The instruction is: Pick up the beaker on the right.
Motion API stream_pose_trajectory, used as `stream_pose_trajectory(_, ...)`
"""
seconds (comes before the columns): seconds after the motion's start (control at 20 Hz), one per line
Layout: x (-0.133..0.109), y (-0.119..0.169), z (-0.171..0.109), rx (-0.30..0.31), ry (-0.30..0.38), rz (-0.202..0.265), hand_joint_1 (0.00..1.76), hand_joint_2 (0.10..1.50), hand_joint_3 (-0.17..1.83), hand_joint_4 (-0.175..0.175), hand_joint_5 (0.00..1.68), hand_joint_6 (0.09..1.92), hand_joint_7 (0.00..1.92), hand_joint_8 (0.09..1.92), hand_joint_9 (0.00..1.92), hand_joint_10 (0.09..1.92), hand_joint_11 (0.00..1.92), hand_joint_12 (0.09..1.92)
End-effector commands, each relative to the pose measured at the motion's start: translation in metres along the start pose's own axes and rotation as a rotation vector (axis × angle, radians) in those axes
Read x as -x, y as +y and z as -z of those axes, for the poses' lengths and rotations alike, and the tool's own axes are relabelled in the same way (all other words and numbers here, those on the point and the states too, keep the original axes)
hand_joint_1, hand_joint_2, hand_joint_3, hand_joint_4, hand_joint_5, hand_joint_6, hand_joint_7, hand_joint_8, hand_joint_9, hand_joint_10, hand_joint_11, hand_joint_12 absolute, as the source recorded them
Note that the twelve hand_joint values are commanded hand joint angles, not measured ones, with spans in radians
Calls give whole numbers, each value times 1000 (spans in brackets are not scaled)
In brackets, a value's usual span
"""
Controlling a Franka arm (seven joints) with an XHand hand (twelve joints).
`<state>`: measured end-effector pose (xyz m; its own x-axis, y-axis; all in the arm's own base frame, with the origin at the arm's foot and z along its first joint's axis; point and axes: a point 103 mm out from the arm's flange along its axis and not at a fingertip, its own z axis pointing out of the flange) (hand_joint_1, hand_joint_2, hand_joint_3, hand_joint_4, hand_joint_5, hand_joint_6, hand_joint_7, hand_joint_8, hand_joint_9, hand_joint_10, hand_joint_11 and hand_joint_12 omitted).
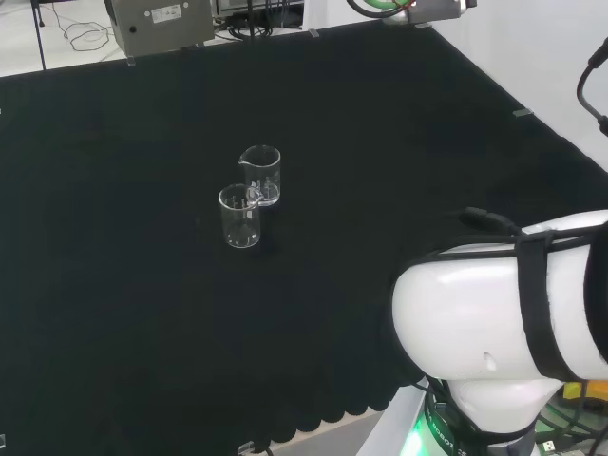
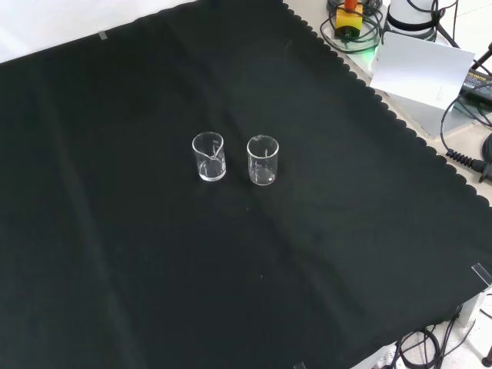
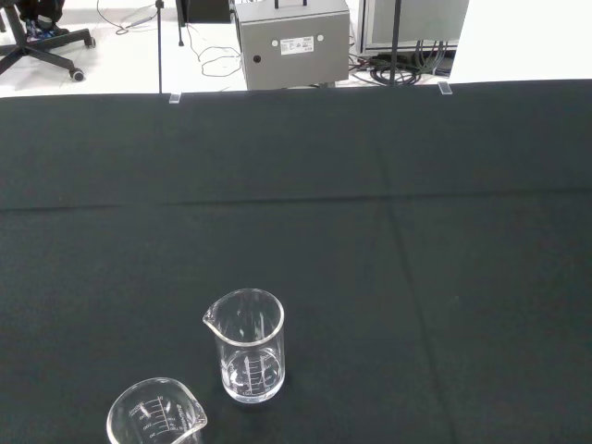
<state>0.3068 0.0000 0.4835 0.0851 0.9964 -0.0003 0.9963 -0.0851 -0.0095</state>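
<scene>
Standing close together mid-surface (image 2: 115, 254) are two clear glass beakers; in the head view the right beaker (image 1: 261, 175) is sitting just behind its neighbour (image 1: 239, 216), not touching. I cannot tell the fingers' state. Reaching in risks knocking the neighbour over.

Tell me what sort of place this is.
Probably a robotics lab set up for glassware handling: two clear beakers on a black cloth, the robot arm, and a grey equipment box with cables behind.
</scene>
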Motion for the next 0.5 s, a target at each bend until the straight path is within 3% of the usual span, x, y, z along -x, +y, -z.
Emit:
stream_pose_trajectory(0.05,0,1,0,10,-13,0,76,1148,534,-37,226,322,10,478,74,642,0,1159)
stream_pose_trajectory(0.2,1,2,0,10,-9,-1,44,1255,342,-34,290,152,0,477,70,641,0,1155)
stream_pose_trajectory(0.5,4,10,-8,-7,-5,-11,39,1278,296,-34,309,109,0,477,70,640,0,1154)
